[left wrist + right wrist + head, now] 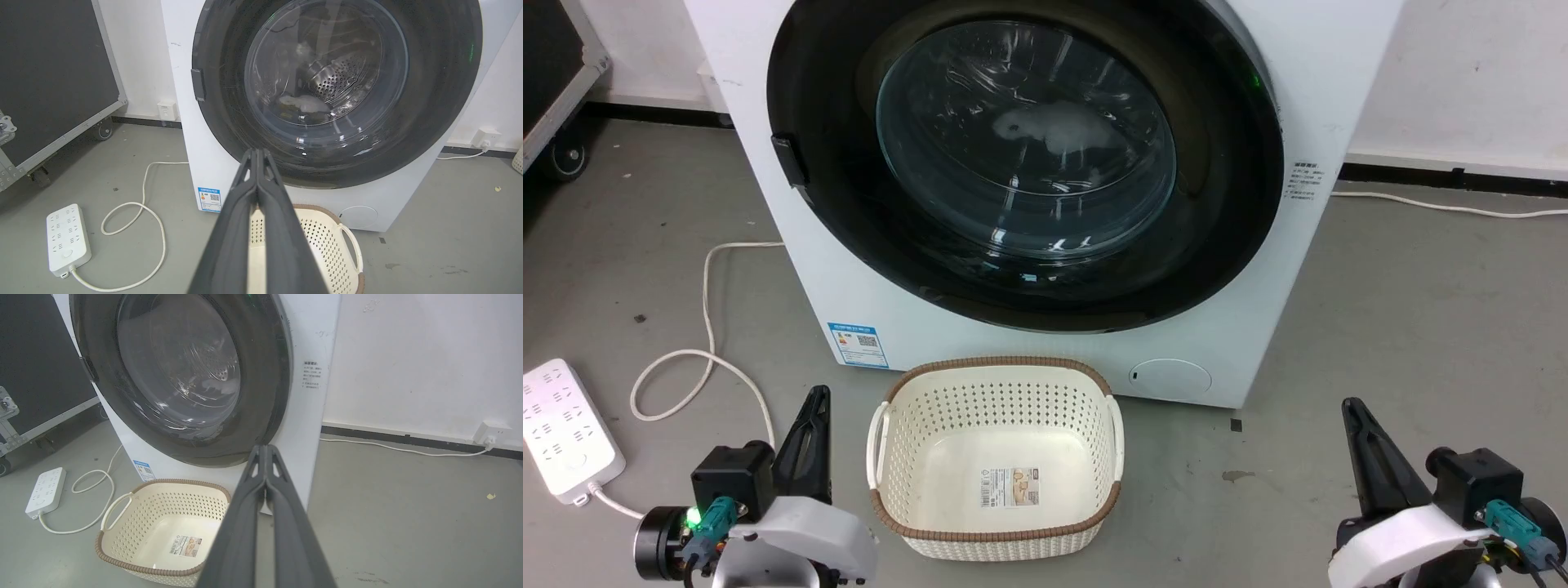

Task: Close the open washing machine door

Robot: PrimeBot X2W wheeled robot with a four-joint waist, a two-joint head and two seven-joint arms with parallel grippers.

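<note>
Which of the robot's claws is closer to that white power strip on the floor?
Left. The left gripper is just to the right of the power strip; the right gripper is beyond the basket.

Basket on floor before washing machine door

Basket stands before washing machine door (floor open both sides).

Right gripper's fingers pressed together, tips off to the right of the basket.
</note>
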